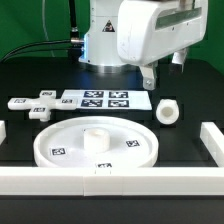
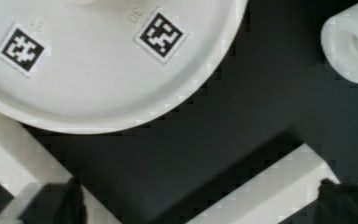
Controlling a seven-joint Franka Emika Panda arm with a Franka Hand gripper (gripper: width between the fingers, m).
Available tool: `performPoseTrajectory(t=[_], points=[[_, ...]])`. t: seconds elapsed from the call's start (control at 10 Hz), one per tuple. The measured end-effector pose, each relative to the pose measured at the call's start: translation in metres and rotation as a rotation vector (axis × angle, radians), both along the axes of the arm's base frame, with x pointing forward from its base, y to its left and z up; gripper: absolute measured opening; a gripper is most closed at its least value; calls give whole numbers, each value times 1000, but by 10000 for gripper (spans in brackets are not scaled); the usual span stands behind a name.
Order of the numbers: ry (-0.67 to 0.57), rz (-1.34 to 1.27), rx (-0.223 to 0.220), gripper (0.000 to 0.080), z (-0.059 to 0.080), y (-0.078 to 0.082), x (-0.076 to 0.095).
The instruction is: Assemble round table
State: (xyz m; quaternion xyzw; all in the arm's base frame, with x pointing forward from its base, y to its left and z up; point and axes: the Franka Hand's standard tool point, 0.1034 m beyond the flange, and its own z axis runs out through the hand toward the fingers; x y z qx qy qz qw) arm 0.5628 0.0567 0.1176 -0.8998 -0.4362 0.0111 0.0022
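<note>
Tool (image 1: 148, 78) released, empty, above worktop (image 1: 200, 105).
Disc (image 1: 75, 140) lower centre, post (image 1: 168, 111) centre right: likely light, rigid, slippery plastic; take disc at rim, post across sides.

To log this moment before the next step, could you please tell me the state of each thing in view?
Gripper: open, empty.
Round tabletop: lying flat, hub upward, nothing fitted on it.
Cylindrical post: loose, apart from the tabletop.
Cross-shaped tagged base: loose, unassembled, beside the marker board.
</note>
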Motion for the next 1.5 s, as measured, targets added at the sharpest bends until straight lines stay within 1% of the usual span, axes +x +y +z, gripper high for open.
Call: performPoseTrajectory(t=[0.5, 0.6, 0.8, 1.0, 1.1, 1.2, 1.5], points=[[1, 0, 0, 650, 0, 0, 0], [-17, 60, 3, 650, -3, -5, 1], [-57, 177, -2, 650, -26, -45, -4], [-55, 262, -3, 650, -45, -79, -2], [-54, 270, -3, 650, -49, -91, 2], [-56, 272, -3, 650, -49, -94, 4], [-54, 271, -2, 650, -50, -94, 4]])
